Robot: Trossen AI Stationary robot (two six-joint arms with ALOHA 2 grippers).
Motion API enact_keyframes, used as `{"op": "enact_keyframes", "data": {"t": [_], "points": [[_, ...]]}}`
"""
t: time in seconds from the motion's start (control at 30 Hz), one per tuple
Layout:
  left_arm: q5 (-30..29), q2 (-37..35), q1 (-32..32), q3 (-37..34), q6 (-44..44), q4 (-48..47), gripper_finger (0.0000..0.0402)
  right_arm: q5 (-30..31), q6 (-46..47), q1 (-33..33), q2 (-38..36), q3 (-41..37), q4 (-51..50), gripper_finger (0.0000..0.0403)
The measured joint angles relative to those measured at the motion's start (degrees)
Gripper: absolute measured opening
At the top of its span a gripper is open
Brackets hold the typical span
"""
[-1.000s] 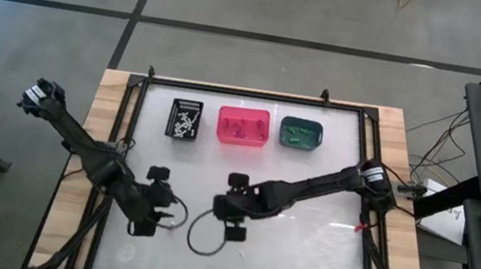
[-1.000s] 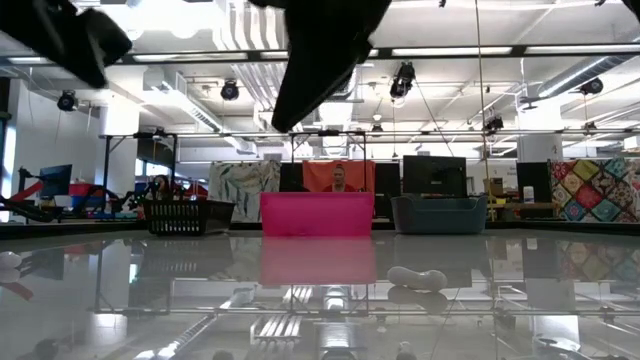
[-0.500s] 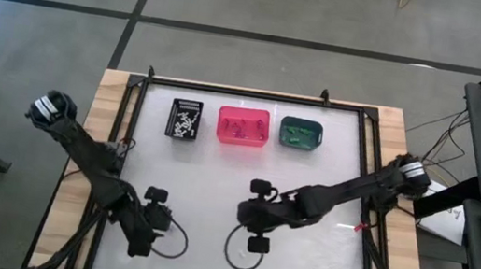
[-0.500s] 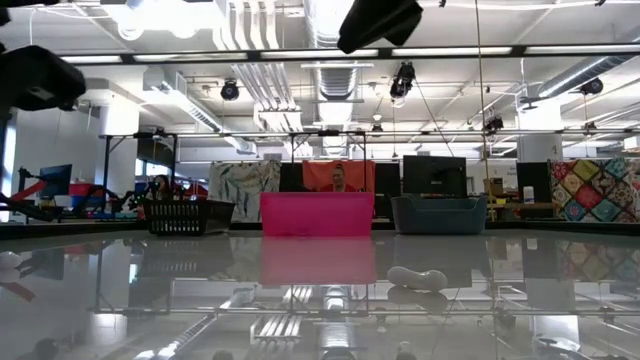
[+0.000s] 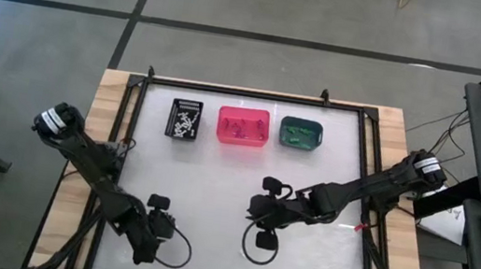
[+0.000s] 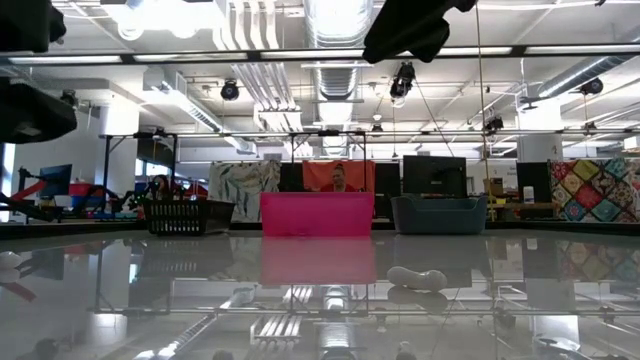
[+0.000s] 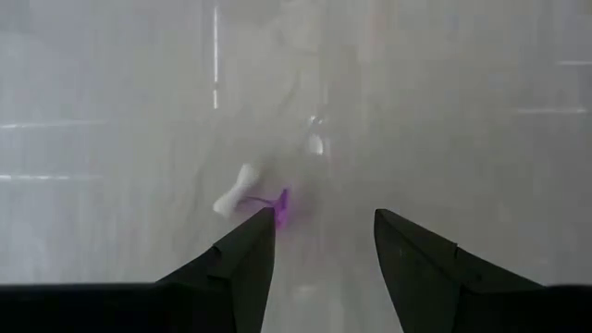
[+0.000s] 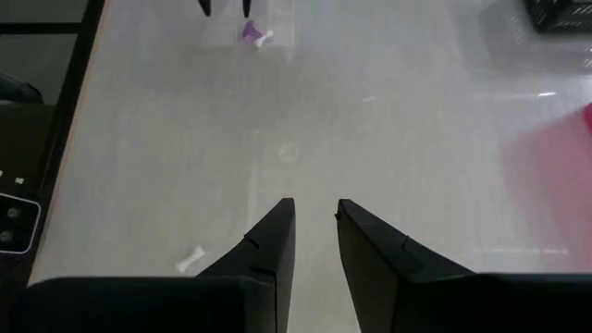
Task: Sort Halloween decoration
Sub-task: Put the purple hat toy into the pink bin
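Observation:
Both grippers hover over the near half of the table and hold nothing. My left gripper [image 5: 152, 223] [image 7: 324, 222] is open near the near left corner. A white bone-shaped trinket [image 7: 236, 190] and a purple trinket [image 7: 282, 205] lie on the table just ahead of its one fingertip. My right gripper [image 5: 264, 211] [image 8: 314, 209] is at the middle, open by a narrow gap. From it I see the same purple and white pair [image 8: 253, 34] farther off and another white trinket [image 8: 191, 260]. One white trinket [image 6: 416, 277] shows in the low view.
Three bins stand in a row at the far side: black [image 5: 185, 118], pink [image 5: 242, 126] and teal [image 5: 300, 133], each with small pieces inside. A dark frame [image 5: 127, 137] borders the glossy white table. People and shelves show in the room beyond.
My right gripper has risen and moved toward the table's right edge, away from the left gripper. My left gripper has drawn back toward the near edge. No trinket has visibly moved.

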Motion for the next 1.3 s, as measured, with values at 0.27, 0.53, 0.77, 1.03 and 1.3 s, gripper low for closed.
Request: {"op": "enact_keyframes", "data": {"t": [0.27,0.53,0.77,1.03,1.3], "points": [[-2.2,2.5,0.0,0.0,-0.6,-0.2,0.0150,0.0,0.0,0.0,0.0,0.0,0.1,0.0077],[-2.3,4.9,0.0,0.0,-0.6,-0.2,0.0123,0.0,0.0,0.0,0.0,0.0,0.2,0.0077],[-2.2,5.2,0.0,0.0,-0.6,-0.3,0.0094,0.0,0.0,0.0,0.0,0.0,0.2,0.0077],[-2.1,5.2,0.0,0.0,-0.5,-0.7,0.0043,0.0,0.0,0.0,0.0,0.0,0.2,0.0077],[-2.1,4.9,0.0,0.0,-0.5,-0.7,0.0003,0.1,0.6,0.0,0.1,-1.0,0.2,0.0077]]}}
